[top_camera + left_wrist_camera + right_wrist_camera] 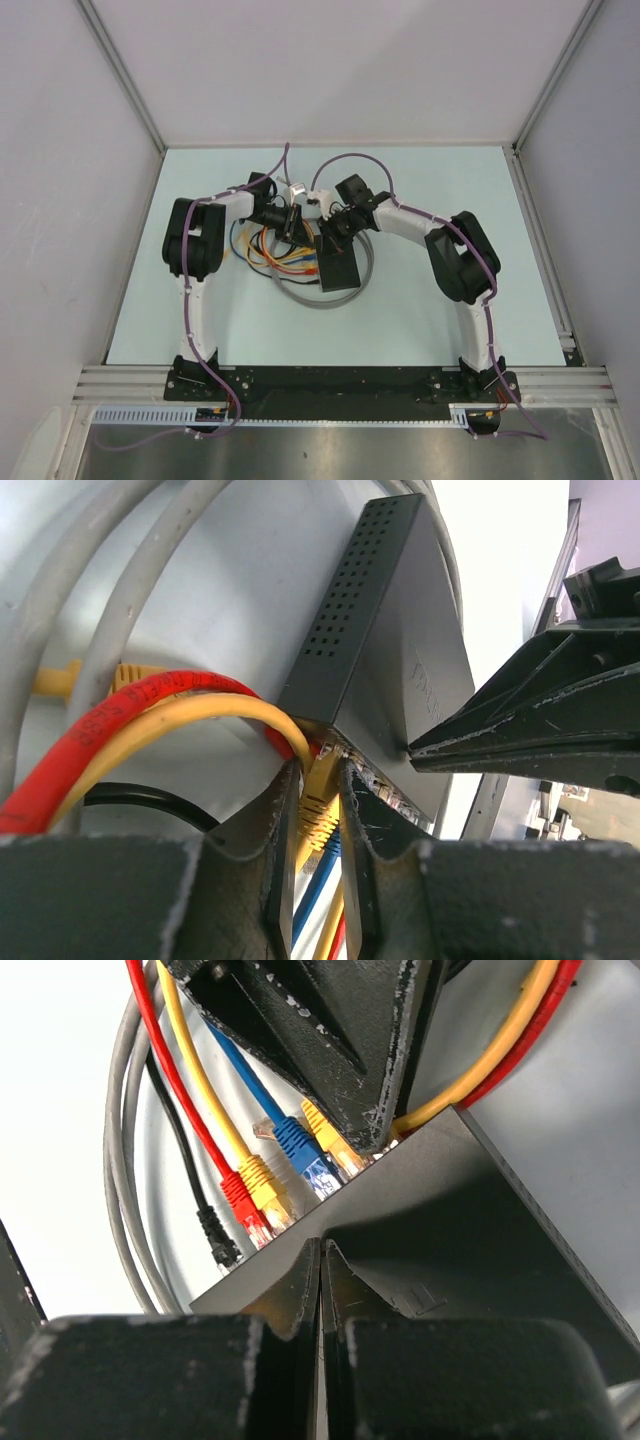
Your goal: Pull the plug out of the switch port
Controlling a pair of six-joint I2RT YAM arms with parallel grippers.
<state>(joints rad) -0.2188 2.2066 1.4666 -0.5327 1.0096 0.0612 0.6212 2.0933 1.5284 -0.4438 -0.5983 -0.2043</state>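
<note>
Our left gripper (318,780) seemingly clamped the yellow plastic plug (320,820); our right gripper (320,1248), clenched empty, pinned the flat matte-black switch box (480,1220), which a stubborn plug could have dragged.

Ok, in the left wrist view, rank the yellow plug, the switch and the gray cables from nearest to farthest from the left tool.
1. The yellow plug: between the fingers of the left tool.
2. The switch: just beyond, upper right.
3. The gray cables: far upper left.
</note>
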